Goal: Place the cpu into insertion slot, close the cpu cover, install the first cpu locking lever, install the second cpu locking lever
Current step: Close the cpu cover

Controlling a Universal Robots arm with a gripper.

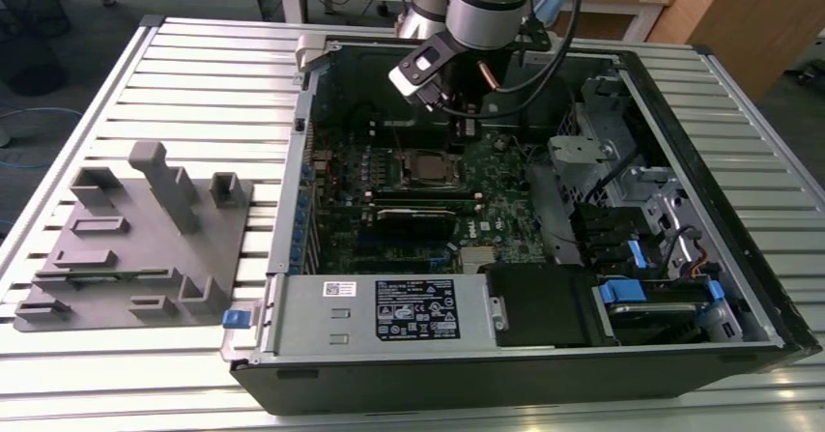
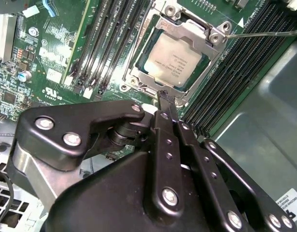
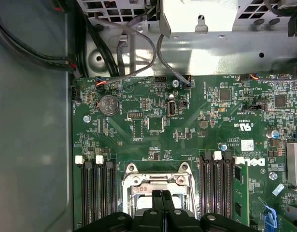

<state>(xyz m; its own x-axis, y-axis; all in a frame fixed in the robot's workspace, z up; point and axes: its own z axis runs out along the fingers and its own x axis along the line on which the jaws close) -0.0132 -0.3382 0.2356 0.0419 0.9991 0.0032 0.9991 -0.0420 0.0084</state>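
Presently, in the exterior view, a grey moulded fixture block with upright posts (image 1: pixel 129 239) is sitting at the exterior view's left on the slatted metal tabletop (image 1: pixel 193 74). Just beside it, a black open-sided computer case (image 1: pixel 516 384) is lying flat, with a grey power-supply box (image 1: pixel 374 311) along its near edge. A green circuit board (image 1: pixel 503 176) is covering the case floor. A grey robot arm (image 1: pixel 490 7) is reaching down into the case over the board's middle. Toward the exterior view's right, a metal drive cage with blue tabs (image 1: pixel 644 258) is occupying that end of the case.

In the second wrist view, long black memory slots (image 2: pixel 109 43) are flanking the socket area. The pale silver-grey square cpu (image 2: pixel 173 60) is lying flat inside the silvery-rimmed square insertion slot (image 3: pixel 131 181). The thin silvery cpu cover (image 2: pixel 196 34) is lying down over it, the chip face showing through its window. A thin steel lever rod (image 2: pixel 264 34) is running out from the cover's corner.

The black gripper (image 2: pixel 163 96) is standing with its fingers pressed together, nothing visible between them. Its tips are resting at the socket's nearest edge; whether they are touching it cannot be determined.
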